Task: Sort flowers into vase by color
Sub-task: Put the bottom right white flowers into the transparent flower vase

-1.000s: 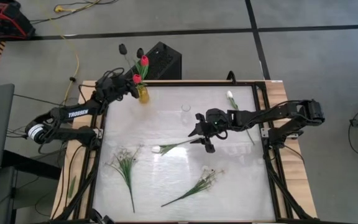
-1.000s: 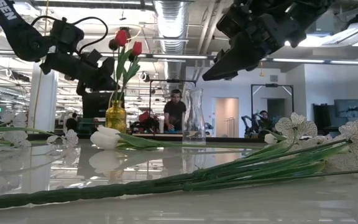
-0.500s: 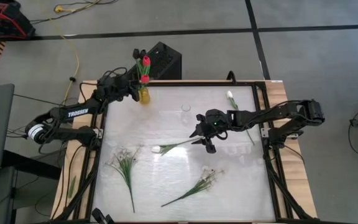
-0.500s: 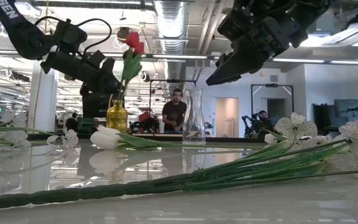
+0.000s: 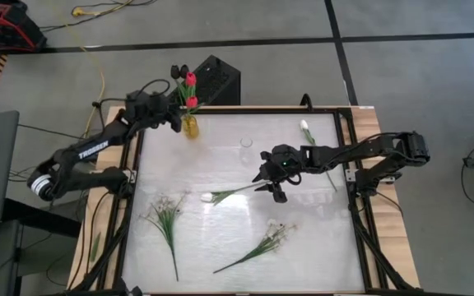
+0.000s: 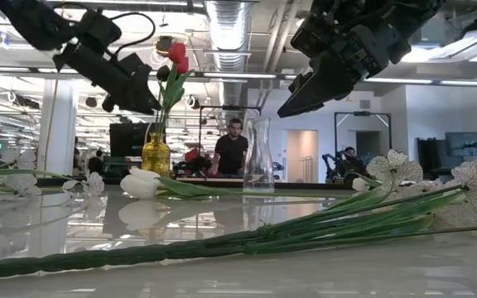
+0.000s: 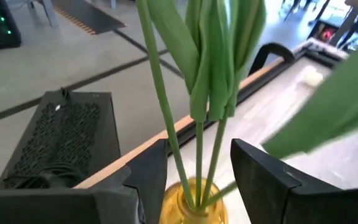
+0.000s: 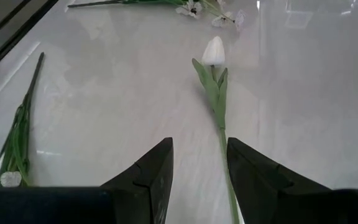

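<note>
The left gripper (image 5: 174, 122) has let go and drawn back, fingers spread around the thin green stems in the rounded yellow glass vase (image 5: 189, 126), upper left. The right gripper (image 5: 265, 182) hovers empty, half-open, over the white tulip (image 5: 208, 197) on the glossy centre table (image 5: 220, 238).

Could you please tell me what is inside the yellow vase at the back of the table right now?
The yellow vase holds green-stemmed tulips with red and dark heads, their stems passing between the left end effector's open fingers. The stem ends inside the vase cannot be seen.
</note>
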`<state>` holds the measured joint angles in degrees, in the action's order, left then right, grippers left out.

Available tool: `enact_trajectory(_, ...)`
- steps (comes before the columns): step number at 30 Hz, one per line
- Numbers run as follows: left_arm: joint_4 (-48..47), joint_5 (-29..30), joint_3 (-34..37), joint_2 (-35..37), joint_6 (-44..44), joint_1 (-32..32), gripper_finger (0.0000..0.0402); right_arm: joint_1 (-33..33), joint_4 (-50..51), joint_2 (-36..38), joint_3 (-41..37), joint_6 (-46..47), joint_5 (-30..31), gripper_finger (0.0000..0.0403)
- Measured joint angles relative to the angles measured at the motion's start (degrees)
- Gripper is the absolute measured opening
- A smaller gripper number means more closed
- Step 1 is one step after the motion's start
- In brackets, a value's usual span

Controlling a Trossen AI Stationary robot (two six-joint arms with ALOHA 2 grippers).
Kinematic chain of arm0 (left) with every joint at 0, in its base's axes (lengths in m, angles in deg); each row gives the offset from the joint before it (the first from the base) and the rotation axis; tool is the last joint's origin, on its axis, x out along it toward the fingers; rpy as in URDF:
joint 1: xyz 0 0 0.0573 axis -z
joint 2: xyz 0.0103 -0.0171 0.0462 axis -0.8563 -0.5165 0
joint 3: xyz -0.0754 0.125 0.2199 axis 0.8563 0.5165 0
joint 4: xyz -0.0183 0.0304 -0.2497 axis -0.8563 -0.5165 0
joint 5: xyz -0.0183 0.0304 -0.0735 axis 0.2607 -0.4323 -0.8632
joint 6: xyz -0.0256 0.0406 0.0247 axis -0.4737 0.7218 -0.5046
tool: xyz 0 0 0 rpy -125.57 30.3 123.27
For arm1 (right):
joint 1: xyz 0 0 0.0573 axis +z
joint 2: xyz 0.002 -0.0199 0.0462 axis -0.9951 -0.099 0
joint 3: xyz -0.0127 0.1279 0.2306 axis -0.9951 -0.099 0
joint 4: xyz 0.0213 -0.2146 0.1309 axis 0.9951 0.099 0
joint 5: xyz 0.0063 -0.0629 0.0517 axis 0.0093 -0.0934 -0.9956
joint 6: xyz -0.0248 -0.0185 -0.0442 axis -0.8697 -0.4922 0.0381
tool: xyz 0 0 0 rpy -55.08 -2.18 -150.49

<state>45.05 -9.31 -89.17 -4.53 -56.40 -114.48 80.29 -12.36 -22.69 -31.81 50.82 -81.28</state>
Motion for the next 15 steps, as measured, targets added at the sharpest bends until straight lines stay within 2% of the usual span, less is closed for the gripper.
enact_trajectory(9, -17.80, 0.94, -3.44, 6.18, -0.86, 0.77, 0.0164, -0.64, -0.12, 0.00, 0.00, -0.22, 0.02, 0.0175)
enact_trajectory(15, -27.60, -5.04, -3.41, 7.06, -2.68, 5.56, 0.0164, -0.04, -0.20, 0.00, 0.00, 0.39, 0.02, 0.0175)
